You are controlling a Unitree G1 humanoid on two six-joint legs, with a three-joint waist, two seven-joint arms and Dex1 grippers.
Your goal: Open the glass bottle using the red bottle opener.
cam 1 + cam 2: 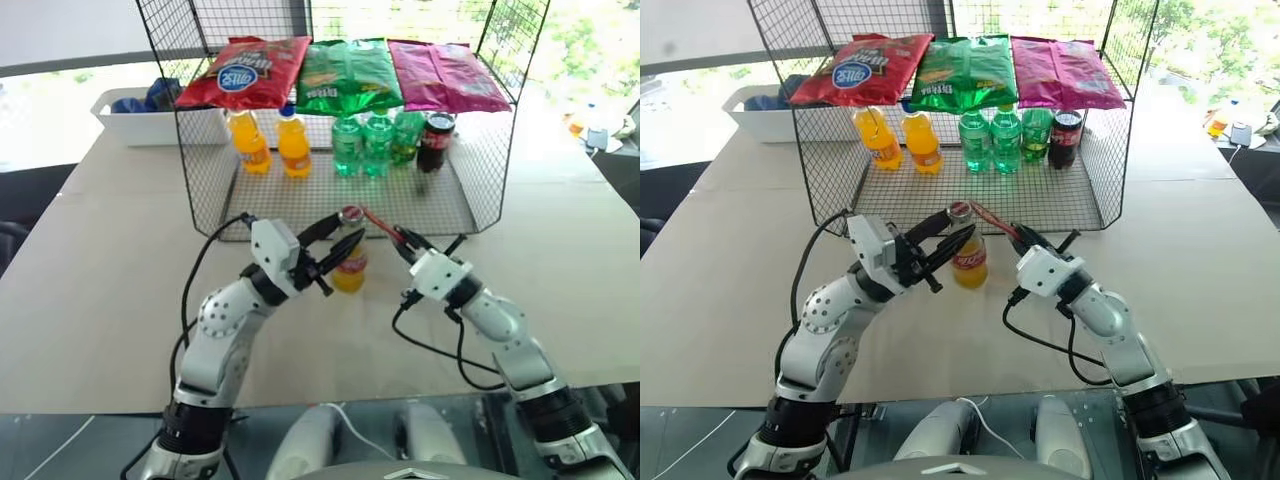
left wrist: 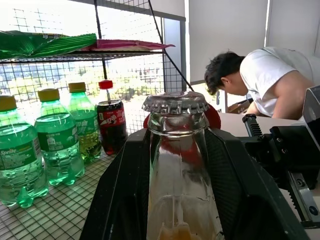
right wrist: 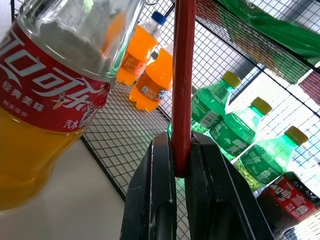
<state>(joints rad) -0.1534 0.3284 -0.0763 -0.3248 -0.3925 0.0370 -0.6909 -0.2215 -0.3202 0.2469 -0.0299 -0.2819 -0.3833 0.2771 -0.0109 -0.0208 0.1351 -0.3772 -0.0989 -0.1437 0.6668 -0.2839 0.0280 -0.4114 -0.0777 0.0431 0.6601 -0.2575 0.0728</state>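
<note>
Left eye view: my left gripper (image 1: 338, 243) clamps the upright glass bottle (image 1: 349, 268) by its neck on the worktop (image 1: 100, 290). My right gripper (image 1: 404, 238), pinched shut on the red bottle opener (image 1: 377, 222), angles its head against the cap.

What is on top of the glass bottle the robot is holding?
A metal crown cap still sits on the glass bottle. The red bottle opener reaches it from behind; the cap hides whether its ring has hooked the rim.
</note>
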